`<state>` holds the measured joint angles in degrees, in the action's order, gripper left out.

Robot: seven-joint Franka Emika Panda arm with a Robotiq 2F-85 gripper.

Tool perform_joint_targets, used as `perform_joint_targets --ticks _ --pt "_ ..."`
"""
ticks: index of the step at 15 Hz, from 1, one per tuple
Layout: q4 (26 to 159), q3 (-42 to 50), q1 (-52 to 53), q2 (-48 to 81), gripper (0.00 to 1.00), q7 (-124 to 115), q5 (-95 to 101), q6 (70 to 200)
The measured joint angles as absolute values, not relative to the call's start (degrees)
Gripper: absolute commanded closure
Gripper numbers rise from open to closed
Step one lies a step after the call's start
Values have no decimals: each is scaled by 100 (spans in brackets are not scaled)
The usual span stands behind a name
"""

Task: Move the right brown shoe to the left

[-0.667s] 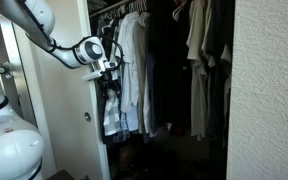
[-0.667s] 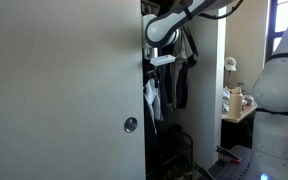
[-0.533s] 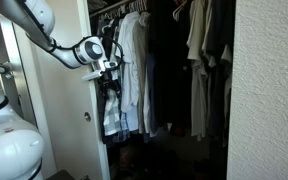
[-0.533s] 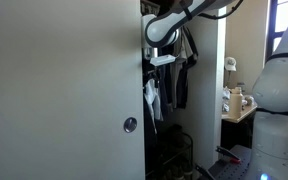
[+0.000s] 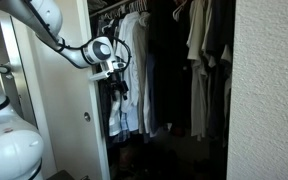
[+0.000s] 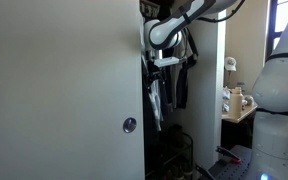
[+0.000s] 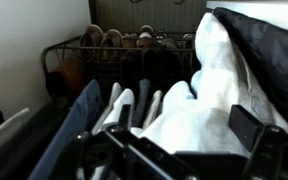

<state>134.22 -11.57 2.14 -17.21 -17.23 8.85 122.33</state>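
Observation:
In the wrist view a wire shoe rack [image 7: 62,50] on the closet floor holds a row of shoes. Two brown shoes stand at its left end, one [image 7: 92,38] beside the other [image 7: 114,39]; greyer shoes [image 7: 156,40] follow to the right. My gripper [image 7: 184,126] is open, high above the rack among hanging clothes, with a white garment [image 7: 199,85] bulging between its fingers. In both exterior views the gripper [image 5: 117,80] [image 6: 162,66] sits at the closet's edge well below the hangers. The shoes show only dimly in the exterior views.
Hanging shirts and dark garments [image 5: 144,70] fill the closet. A white door panel with a knob [image 6: 130,125] stands close beside the arm. A wall [image 5: 269,90] bounds the closet's other side. The floor under the clothes is dark.
The gripper has moved a little deeper into the closet and slightly down, pushing into the hanging clothes, which have shifted.

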Motion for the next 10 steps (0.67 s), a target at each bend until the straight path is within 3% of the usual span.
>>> perform_joint_targets --ticks 10 --pt "12429 648 -553 -241 0 267 346 12460"
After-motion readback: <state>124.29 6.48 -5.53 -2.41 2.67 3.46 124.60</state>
